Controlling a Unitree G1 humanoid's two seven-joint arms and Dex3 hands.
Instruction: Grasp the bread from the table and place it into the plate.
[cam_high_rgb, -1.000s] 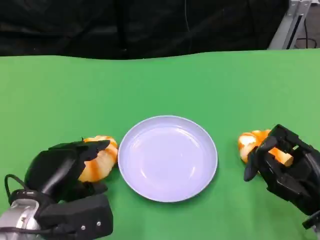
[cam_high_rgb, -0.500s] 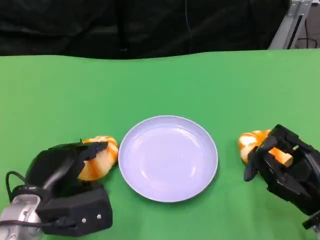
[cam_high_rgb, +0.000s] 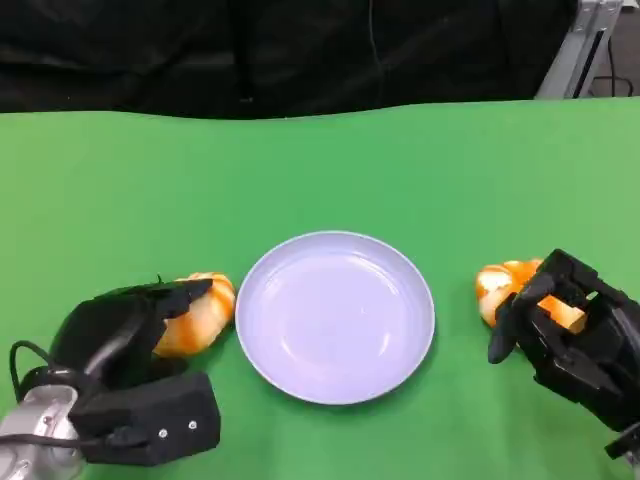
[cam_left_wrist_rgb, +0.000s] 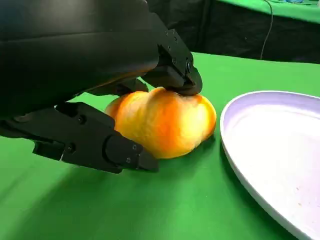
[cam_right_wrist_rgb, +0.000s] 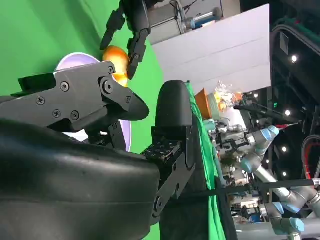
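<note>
1. While my left hand (cam_high_rgb: 135, 335) lies at the near left of the green table (cam_high_rgb: 320, 170), its fingers (cam_left_wrist_rgb: 175, 70) are open around a bread roll (cam_left_wrist_rgb: 162, 122), one on top and another along its side.
2. That roll sits on the cloth just beside the left rim of the plate (cam_high_rgb: 335, 316), not in it.
3. My right hand (cam_high_rgb: 565, 330) curls over a second bread roll (cam_high_rgb: 505, 285) to the right of the plate; I cannot tell whether it grips it.
</note>
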